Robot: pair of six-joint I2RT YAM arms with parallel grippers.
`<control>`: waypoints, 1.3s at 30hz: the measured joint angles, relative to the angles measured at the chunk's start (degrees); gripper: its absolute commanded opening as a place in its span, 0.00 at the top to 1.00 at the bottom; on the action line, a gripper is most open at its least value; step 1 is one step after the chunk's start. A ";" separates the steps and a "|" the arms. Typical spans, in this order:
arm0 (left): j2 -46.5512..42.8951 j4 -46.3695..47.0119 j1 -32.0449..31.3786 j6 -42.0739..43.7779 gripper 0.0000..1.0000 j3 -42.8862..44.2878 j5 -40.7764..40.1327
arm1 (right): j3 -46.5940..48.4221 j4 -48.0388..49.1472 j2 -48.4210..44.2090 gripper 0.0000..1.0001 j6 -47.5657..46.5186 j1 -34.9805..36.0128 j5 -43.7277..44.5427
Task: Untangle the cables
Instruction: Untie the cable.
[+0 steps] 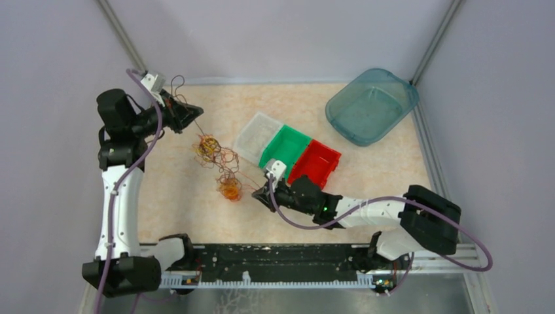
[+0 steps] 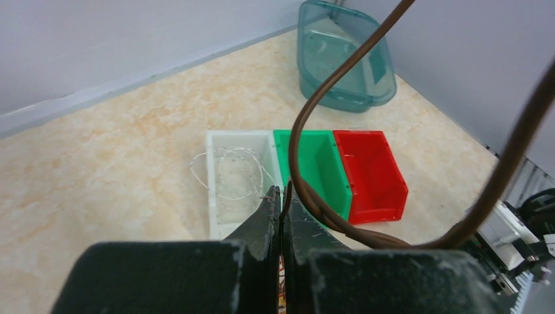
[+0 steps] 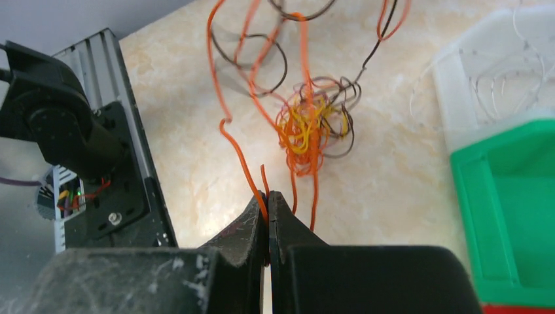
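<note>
The cables [image 1: 209, 149] are a loose tangle of thin orange, yellow and brown loops on the table, strung between my two grippers, with a denser orange clump [image 1: 230, 190] at its near end. My left gripper [image 1: 193, 112] is raised at the back left, shut on a brown cable [image 2: 293, 147] that loops up from its fingertips. My right gripper [image 1: 256, 194] is raised above the table just right of the clump, shut on an orange cable [image 3: 243, 162] that runs up past the knot [image 3: 307, 127].
A white bin [image 1: 258, 119], a green bin [image 1: 291, 139] and a red bin [image 1: 321, 157] stand in a row right of the tangle. Thin white wire [image 2: 229, 171] lies in the white bin. A teal tub [image 1: 373, 108] is at the back right.
</note>
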 measured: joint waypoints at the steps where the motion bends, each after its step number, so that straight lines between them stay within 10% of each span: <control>1: 0.00 -0.63 0.02 0.52 1.00 0.28 -1.33 | -1.38 0.04 -0.79 1.00 0.35 0.00 0.39; 25: -1.68 -4.98 -0.22 15.34 1.00 4.96 -35.34 | -18.95 -2.49 -19.32 1.00 7.17 -0.28 5.73; 39: -1.84 -3.87 -0.11 20.09 1.00 3.89 -40.30 | -15.43 -11.37 -29.16 1.00 7.69 -0.85 6.05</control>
